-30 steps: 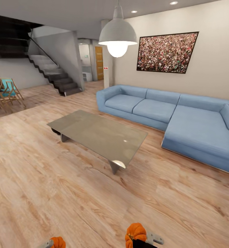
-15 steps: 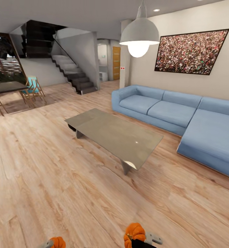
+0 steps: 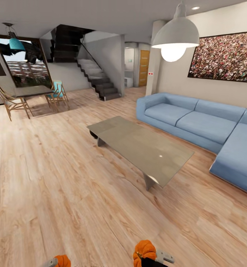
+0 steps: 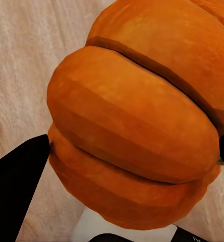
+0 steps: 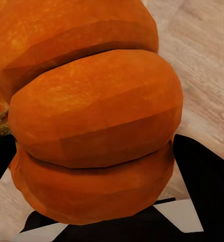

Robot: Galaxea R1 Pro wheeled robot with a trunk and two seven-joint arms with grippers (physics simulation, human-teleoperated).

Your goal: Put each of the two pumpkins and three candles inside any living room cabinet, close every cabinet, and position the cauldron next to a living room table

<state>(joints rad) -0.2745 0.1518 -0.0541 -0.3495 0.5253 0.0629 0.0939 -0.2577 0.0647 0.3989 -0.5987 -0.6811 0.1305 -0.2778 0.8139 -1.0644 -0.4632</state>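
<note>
In the living room, each pincer pinched a pumpkin: the left pincer (image 4: 134, 146) gripped the left pumpkin (image 4: 137, 116), the right pincer (image 5: 92, 146) the right pumpkin (image 5: 92, 111). Neither was stowed yet; candles and cauldron remained, by my reckoning. Ahead lay wood floor (image 3: 64, 193), a low grey coffee table (image 3: 142, 146) and a blue sofa (image 3: 197, 124).

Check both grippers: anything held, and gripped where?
Each holds a pumpkin. The left gripper has its jaws on opposite sides of the left pumpkin; the right gripper clamps the right pumpkin across its ribbed sides.
</note>
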